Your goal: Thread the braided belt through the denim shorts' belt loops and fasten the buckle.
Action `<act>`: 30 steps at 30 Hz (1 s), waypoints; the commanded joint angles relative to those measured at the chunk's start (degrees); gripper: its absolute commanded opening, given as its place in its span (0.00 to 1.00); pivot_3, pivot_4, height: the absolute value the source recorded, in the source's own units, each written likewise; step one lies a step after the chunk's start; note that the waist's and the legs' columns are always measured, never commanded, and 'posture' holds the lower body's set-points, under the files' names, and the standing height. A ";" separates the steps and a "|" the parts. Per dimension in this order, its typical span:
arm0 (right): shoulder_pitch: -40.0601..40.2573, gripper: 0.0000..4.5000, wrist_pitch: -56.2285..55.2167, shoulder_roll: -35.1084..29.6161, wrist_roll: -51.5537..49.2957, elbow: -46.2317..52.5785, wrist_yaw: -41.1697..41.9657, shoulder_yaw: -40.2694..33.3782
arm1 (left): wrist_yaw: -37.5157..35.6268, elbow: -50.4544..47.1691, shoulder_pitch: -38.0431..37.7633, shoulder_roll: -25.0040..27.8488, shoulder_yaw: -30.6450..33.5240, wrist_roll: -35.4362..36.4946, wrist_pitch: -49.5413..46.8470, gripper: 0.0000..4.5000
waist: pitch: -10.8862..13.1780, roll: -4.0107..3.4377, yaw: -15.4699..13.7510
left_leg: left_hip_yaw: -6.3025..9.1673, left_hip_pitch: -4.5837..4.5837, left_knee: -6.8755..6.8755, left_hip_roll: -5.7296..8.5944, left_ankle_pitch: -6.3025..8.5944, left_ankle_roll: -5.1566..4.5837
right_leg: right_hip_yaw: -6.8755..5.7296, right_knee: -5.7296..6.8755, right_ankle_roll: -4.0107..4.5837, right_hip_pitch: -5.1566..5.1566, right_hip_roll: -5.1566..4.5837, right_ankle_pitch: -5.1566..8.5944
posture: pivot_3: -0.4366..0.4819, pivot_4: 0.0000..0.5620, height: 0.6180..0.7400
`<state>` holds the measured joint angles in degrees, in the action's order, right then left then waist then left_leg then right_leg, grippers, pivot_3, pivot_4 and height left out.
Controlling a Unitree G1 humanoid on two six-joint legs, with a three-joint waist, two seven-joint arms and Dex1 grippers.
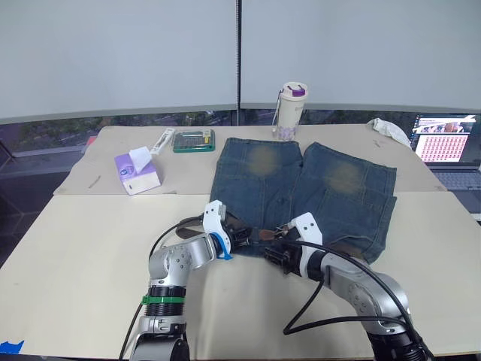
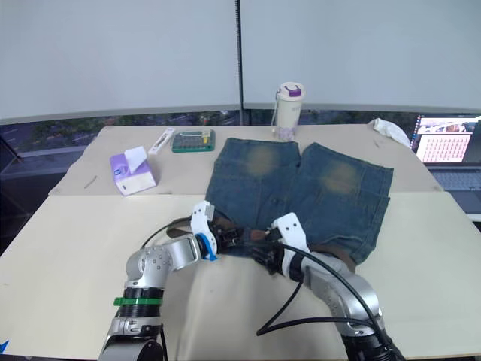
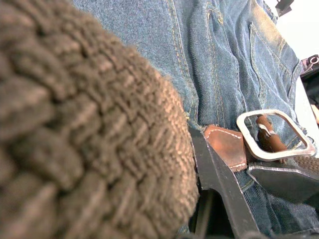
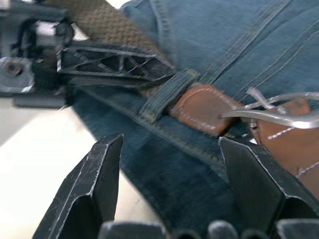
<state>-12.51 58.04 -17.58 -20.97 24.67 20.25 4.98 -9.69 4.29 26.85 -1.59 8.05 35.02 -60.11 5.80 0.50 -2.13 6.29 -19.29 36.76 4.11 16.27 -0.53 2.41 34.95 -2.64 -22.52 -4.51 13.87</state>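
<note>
Lying along the waistband at the near edge of the denim shorts [image 1: 301,188], the braided belt [image 3: 89,129] runs across the front of the garment, with its brown leather end and the buckle [image 3: 274,134] near the middle of the waistband. In the right wrist view the leather end sits just beside one of the belt loops [image 4: 167,94], and the woven strap passes under that loop. The silver frame of the buckle rests on the denim, with the leather tab attached to it.

The left pincer [image 1: 239,236] is at the waistband on the left of the buckle; whether its fingers are apart or together cannot be told, since the woven strap covers most of the left wrist view. The right pincer [image 4: 169,169] is at the waistband on the right, with its two fingers apart and nothing between them but denim below.

The shorts lie flat on the desk [image 1: 75,256], legs pointing away from the robot. Beyond them stands a tumbler with a purple lid [image 1: 290,110]; to their left are a green box [image 1: 194,140] and a purple tissue pack [image 1: 136,172]. A laptop [image 1: 445,143] sits at the far right.
</note>
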 commanded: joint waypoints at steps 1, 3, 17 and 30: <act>-0.78 0.75 1.56 3.55 -0.50 -0.35 -3.79 -2.57 | -2.14 -0.06 -0.81 0.36 -1.31 -0.25 1.05 0.00 | -0.01 -0.01 0.16 | 0.00 0.00 0.00 0.00 0.00 0.00 | 0.00 0.00 0.00 0.00 0.01 0.00 | 0.48 0.27 1.00; -0.94 0.75 2.19 7.32 -1.51 -1.43 -5.76 -4.13 | -3.20 -0.84 -1.32 0.71 -1.80 -0.15 1.29 0.00 | -0.01 -0.02 0.25 | 0.00 0.01 -0.01 -0.03 0.00 0.00 | 0.01 0.01 0.00 -0.01 0.04 0.00 | 0.48 0.27 1.00; -3.19 0.36 5.65 14.13 -5.18 -3.95 -9.99 -9.19 | -4.01 -1.12 -1.93 0.75 -2.24 -0.89 2.31 0.00 | -0.07 -0.12 1.31 | 0.05 0.01 -0.06 -0.02 0.17 -0.29 | -0.02 0.05 0.01 -0.08 0.04 0.00 | 0.48 0.27 1.00; -4.39 0.63 5.62 11.29 -2.43 -5.84 -11.17 -5.41 | -4.81 -1.48 -2.66 0.53 -2.78 -1.64 3.57 0.00 | -0.11 -0.17 1.54 | 0.04 0.05 -0.10 -0.04 0.17 -0.30 | -0.01 0.04 0.01 -0.05 0.06 0.00 | 0.48 0.27 1.00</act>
<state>-16.65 63.19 -6.14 -24.00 19.28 9.87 -0.56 -13.35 3.52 24.47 -0.47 7.02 33.08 -56.20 5.69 0.34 -0.60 6.33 -19.24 36.66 4.07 16.44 -0.83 2.39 34.98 -2.63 -22.56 -4.45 13.87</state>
